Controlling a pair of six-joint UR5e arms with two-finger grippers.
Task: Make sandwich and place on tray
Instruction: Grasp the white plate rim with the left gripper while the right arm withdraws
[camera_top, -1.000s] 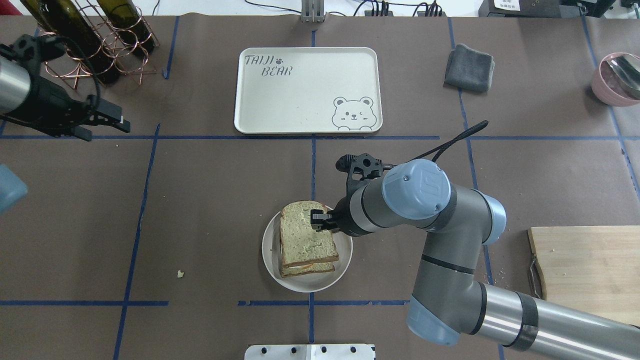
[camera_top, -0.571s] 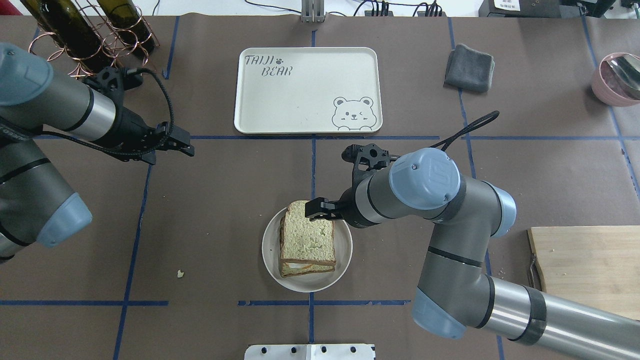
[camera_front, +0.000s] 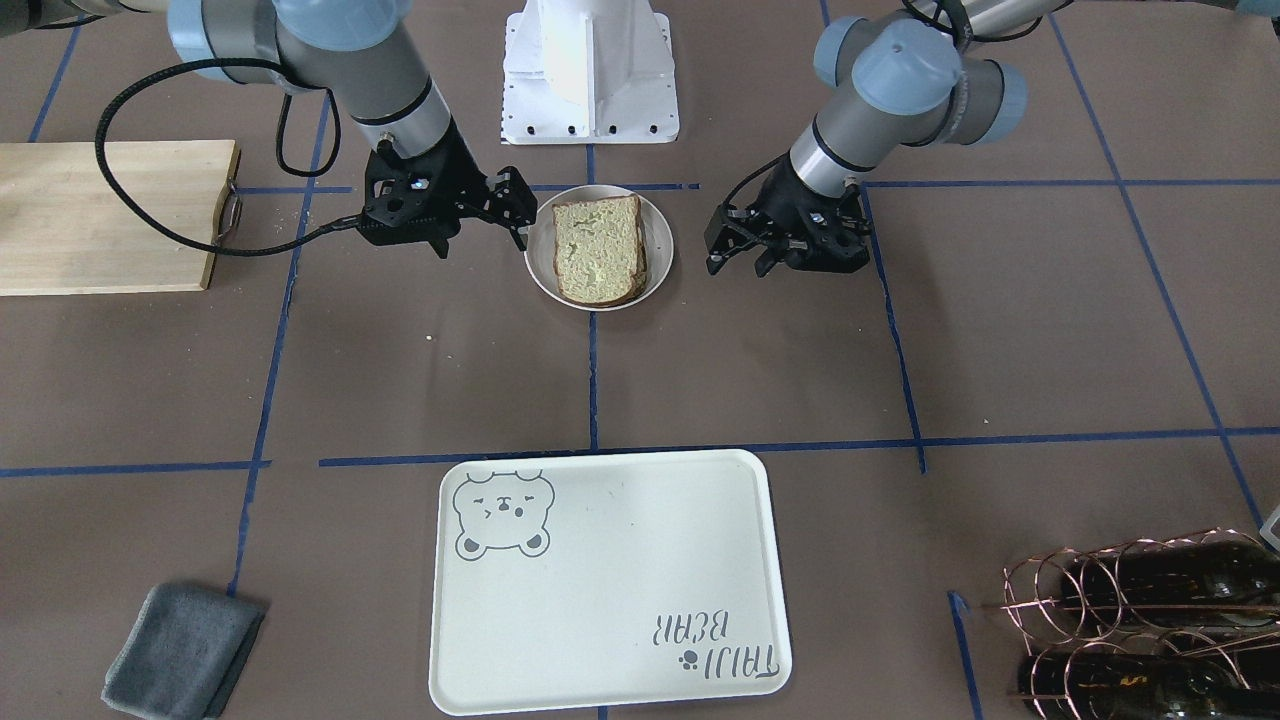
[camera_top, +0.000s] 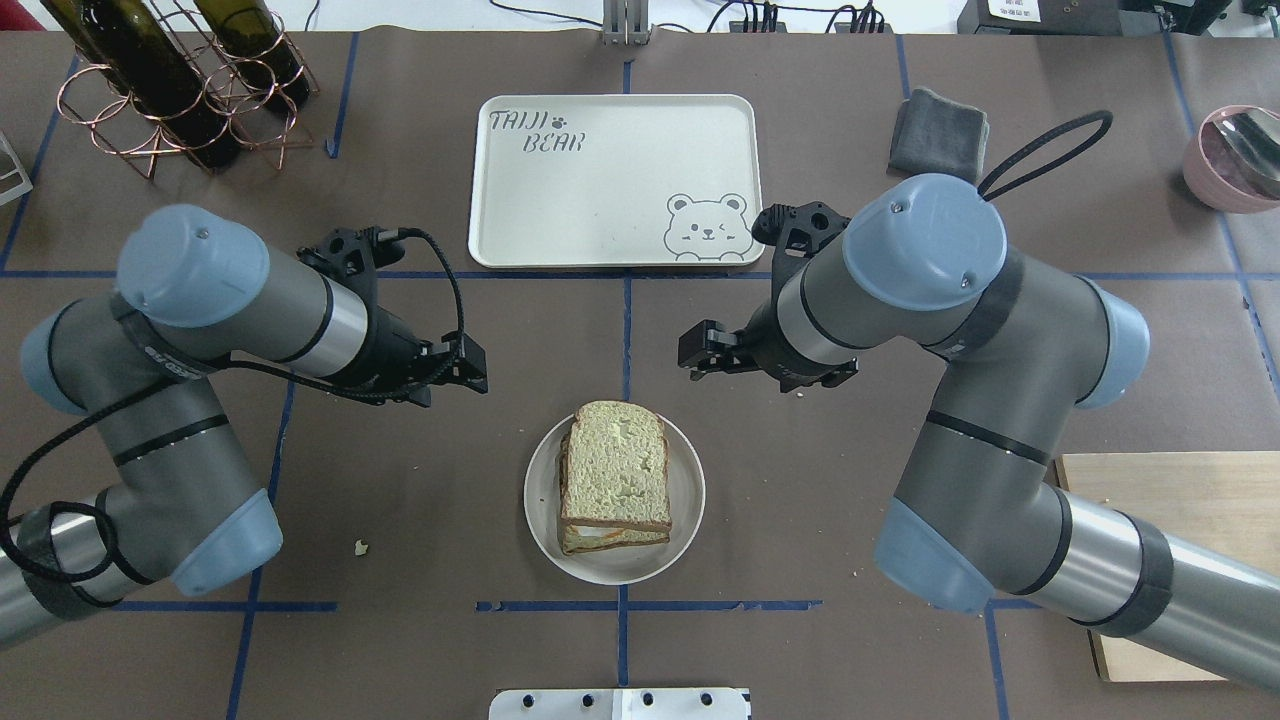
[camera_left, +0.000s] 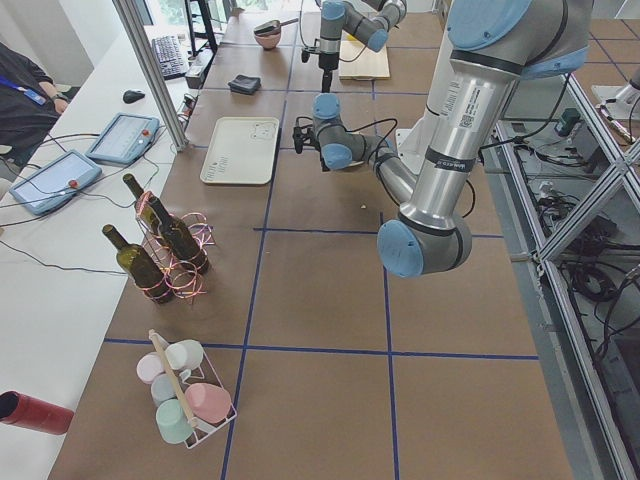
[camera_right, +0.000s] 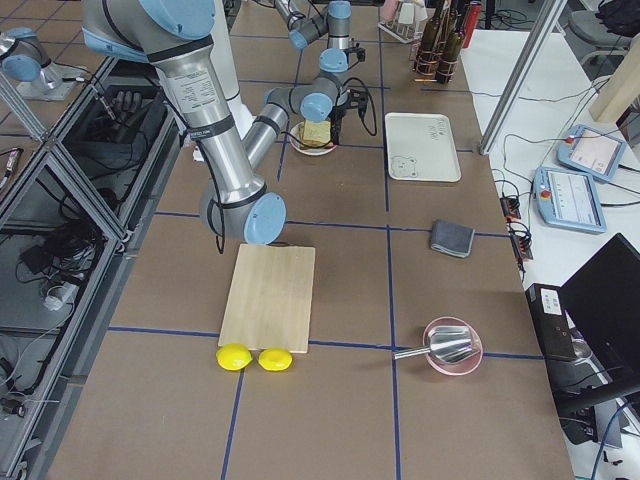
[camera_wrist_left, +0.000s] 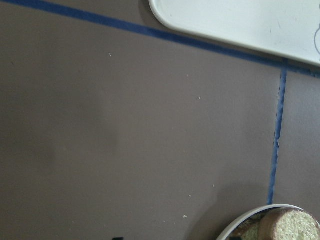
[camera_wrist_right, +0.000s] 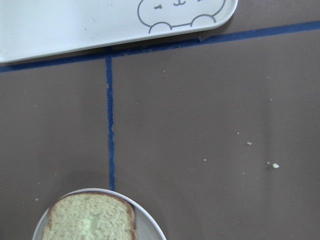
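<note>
The sandwich lies on a small round white plate: two bread slices stacked, with white egg and a bit of orange showing between them at the near edge. It also shows in the front view. The cream tray with the bear drawing lies beyond the plate with nothing on it. My right gripper is open and empty, hovering beyond the plate's right side. My left gripper is open and empty, beyond the plate's left side. Both wrist views show a bread corner and the tray's edge.
A grey cloth lies right of the tray. A copper rack with wine bottles stands far left. A wooden board lies near right, a pink bowl with a spoon far right. A crumb lies left of the plate.
My right gripper has let go of the top slice and drawn back toward the tray. My left arm has swung in from the far left to beside the plate.
</note>
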